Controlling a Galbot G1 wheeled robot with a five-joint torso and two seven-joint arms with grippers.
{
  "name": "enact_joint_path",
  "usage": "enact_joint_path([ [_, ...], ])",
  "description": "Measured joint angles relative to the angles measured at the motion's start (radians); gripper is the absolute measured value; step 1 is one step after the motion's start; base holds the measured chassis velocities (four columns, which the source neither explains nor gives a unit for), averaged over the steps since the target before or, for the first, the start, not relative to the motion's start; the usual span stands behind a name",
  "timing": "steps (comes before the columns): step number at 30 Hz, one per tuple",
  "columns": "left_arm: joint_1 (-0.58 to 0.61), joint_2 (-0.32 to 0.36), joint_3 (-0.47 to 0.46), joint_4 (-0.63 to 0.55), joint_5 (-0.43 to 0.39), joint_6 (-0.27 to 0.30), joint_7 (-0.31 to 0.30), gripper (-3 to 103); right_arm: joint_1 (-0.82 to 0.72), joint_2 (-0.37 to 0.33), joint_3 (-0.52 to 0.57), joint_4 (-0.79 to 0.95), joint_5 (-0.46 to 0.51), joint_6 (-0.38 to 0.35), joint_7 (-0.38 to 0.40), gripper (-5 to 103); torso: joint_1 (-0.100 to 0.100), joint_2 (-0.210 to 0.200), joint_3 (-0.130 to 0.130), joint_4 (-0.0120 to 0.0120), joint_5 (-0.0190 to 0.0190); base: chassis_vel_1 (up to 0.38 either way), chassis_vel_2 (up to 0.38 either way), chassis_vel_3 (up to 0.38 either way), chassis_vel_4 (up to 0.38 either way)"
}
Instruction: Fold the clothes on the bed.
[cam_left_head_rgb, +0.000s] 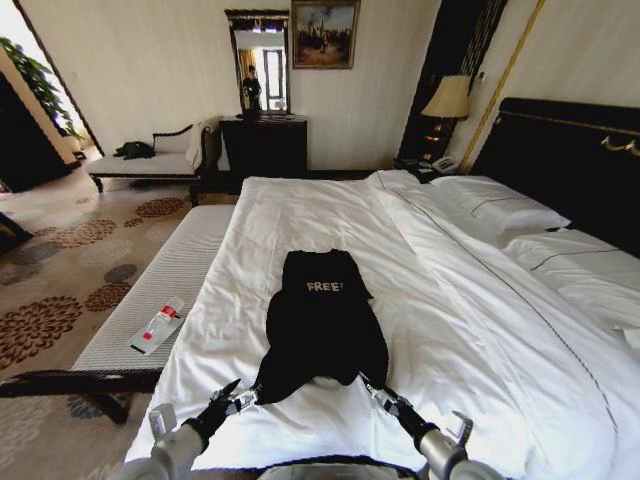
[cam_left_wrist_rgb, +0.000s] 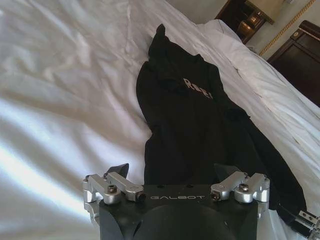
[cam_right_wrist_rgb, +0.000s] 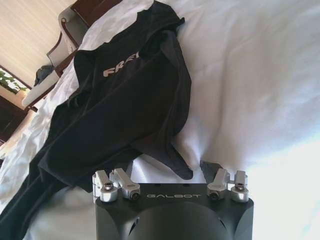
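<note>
Jaws agape astride T-shirt (cam_left_head_rgb: 320, 320) hem

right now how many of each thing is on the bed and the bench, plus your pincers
black T-shirt: 1, spread on the bed
white pillows: 2, at the headboard
plastic bottle: 1, lying on the bench
pincers: 2, left pincer and right pincer, both open at the shirt's near edge
total: 6
</note>
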Motion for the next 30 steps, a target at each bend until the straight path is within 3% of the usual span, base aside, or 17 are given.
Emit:
enact_joint_path([
  [6,-0.006,-0.002,0.013,0.000,-0.001,0.001,-0.002,97,0.013,0.005,0.001,-0.011,0.020,0.006,0.014,71,0.000,0.000,0.000,0.0000,0.0001,0.000,0.000,0.000,0.000],
  [7,-0.010,-0.006,0.018,0.002,0.000,0.001,-0.004,97,0.013,0.003,0.005,-0.011,0.025,0.006,0.014,60,0.000,0.000,0.000,0.0001,0.0001,0.000,0.000,0.000,0.000],
  [9,-0.014,-0.007,0.025,0.007,0.000,0.003,-0.006,97,0.011,0.003,0.006,-0.006,0.026,0.006,0.015,49,0.000,0.000,0.000,0.0001,0.0001,0.000,0.000,0.000,0.000],
  [12,-0.022,-0.007,0.035,0.011,0.001,0.007,-0.008,97,0.009,0.006,0.006,0.000,0.026,0.007,0.016,44,0.000,0.000,0.000,0.0001,0.0000,0.000,0.000,0.000,0.000],
  [18,-0.041,-0.001,0.065,0.024,-0.015,0.022,-0.031,97,0.003,0.008,0.003,0.014,0.023,0.006,0.027,16,0.000,0.000,0.000,0.0000,0.0001,0.000,0.000,0.000,0.000],
  [21,-0.040,0.000,0.068,0.031,-0.006,0.022,-0.037,97,0.001,0.008,0.004,0.016,0.023,0.006,0.030,12,0.000,0.000,0.000,0.0000,0.0001,0.000,0.000,0.000,0.000],
  [23,-0.039,-0.001,0.072,0.047,0.015,0.020,-0.046,96,0.002,0.008,0.005,0.017,0.023,0.004,0.032,3,0.000,0.000,0.000,0.0001,0.0000,0.000,0.000,0.000,0.000],
  [28,-0.057,-0.007,0.087,0.065,0.016,0.020,-0.058,94,0.006,0.014,0.005,0.017,0.023,0.000,0.040,0,0.000,0.000,0.000,0.0001,0.0001,0.000,0.000,0.000,0.000],
  [30,-0.075,-0.009,0.104,0.070,0.011,0.024,-0.061,89,0.004,0.017,0.005,0.019,0.023,-0.001,0.043,0,0.000,0.000,0.000,0.0001,0.0000,0.000,0.000,0.000,0.000],
])
